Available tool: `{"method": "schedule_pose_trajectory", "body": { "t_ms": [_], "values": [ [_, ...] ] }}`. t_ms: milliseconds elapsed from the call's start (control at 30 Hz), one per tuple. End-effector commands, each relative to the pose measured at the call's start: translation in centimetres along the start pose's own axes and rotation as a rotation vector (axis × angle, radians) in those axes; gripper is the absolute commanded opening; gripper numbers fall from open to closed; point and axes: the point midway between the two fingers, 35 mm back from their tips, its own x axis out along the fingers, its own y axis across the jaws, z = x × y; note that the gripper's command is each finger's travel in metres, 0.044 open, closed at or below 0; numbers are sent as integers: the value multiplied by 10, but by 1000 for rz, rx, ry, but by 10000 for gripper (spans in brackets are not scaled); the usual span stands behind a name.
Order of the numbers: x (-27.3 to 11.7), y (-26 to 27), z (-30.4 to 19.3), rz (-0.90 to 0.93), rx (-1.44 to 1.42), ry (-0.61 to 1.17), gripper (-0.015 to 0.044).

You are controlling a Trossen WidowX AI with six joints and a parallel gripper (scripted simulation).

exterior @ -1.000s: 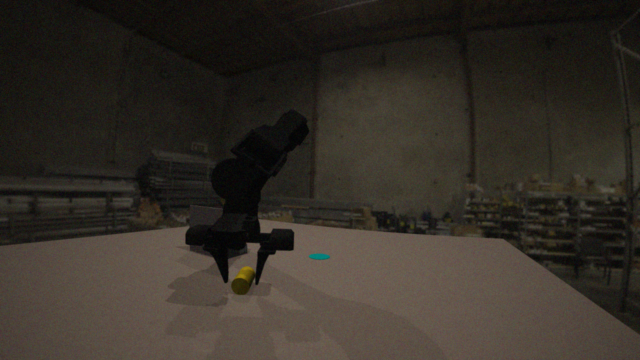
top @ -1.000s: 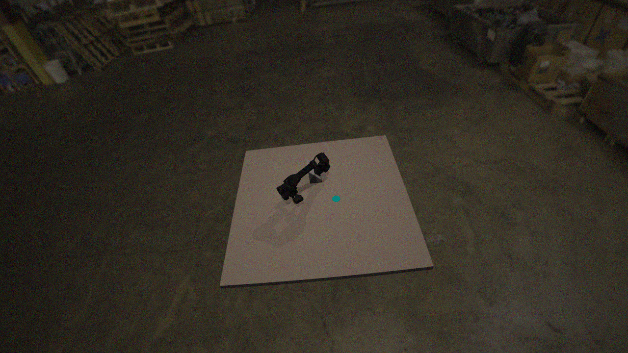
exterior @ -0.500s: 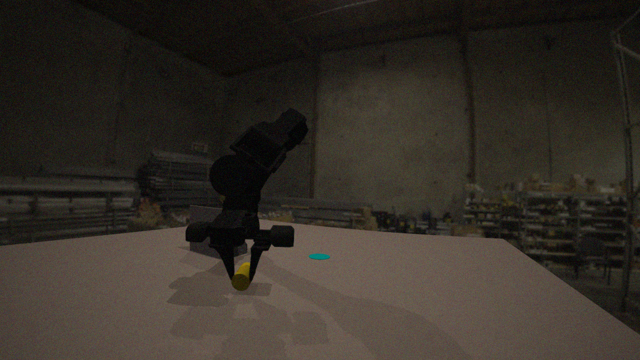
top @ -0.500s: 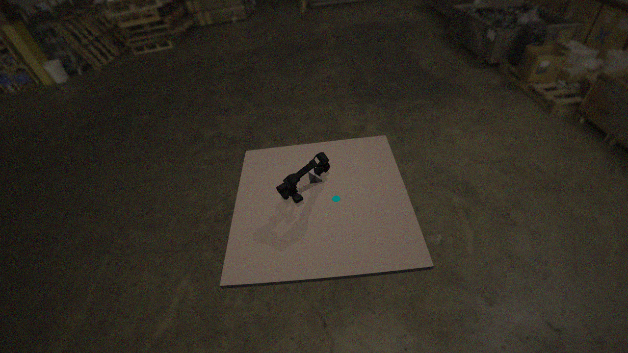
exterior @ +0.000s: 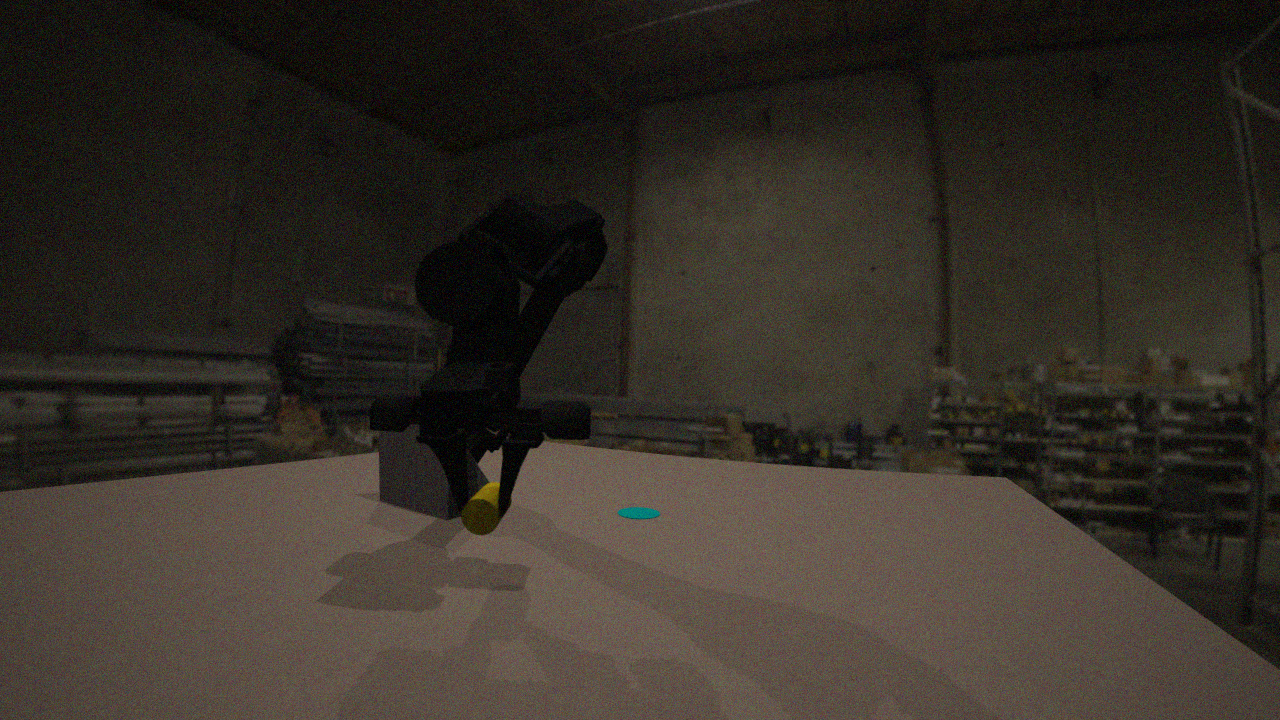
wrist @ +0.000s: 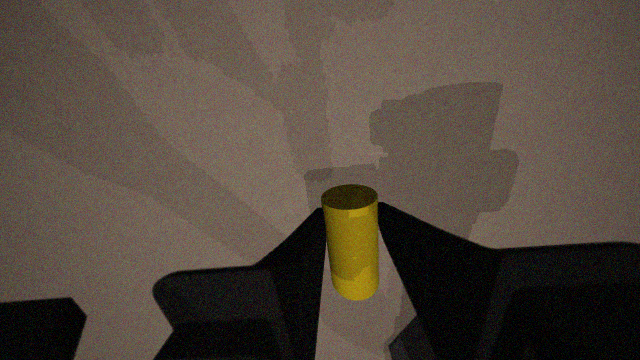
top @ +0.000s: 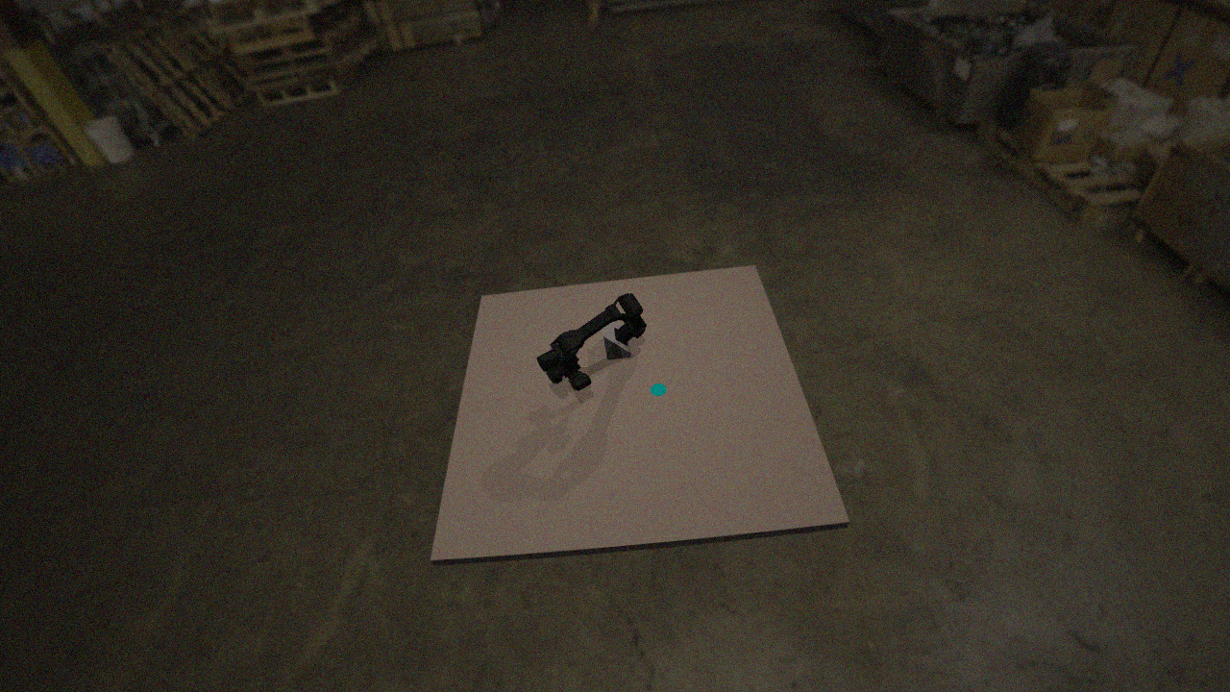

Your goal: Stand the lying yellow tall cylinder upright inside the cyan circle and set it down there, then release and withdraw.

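My gripper [exterior: 486, 508] [wrist: 349, 211] is shut on the yellow tall cylinder [exterior: 481, 514] [wrist: 354, 250], with one finger on each side of it. The cylinder lies level, not upright, and hangs a little above the table top. In the top view the arm hides it. The cyan circle [top: 657, 389] [exterior: 638, 513] lies flat on the table top, to the right of the gripper in the top and exterior views. Nothing stands on the circle. It is not in the wrist view.
A grey wedge-shaped block [top: 615, 349] [exterior: 411, 474] stands on the pale table top [top: 730, 481] [exterior: 895, 537], between the gripper and the arm's base in the top view. In the exterior view it is just behind and left of the fingers. Arm shadows cross the table.
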Motion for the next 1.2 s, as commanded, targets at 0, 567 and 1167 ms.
{"method": "schedule_pose_trajectory", "body": {
  "t_ms": [0,567,1167],
  "values": [
    [-16,1,1,-2,-8,-12,105],
    [-58,0,-6,-2,-11,-12,105],
    [-73,45,-41,-3,-95,-36,105]
  ]
}}
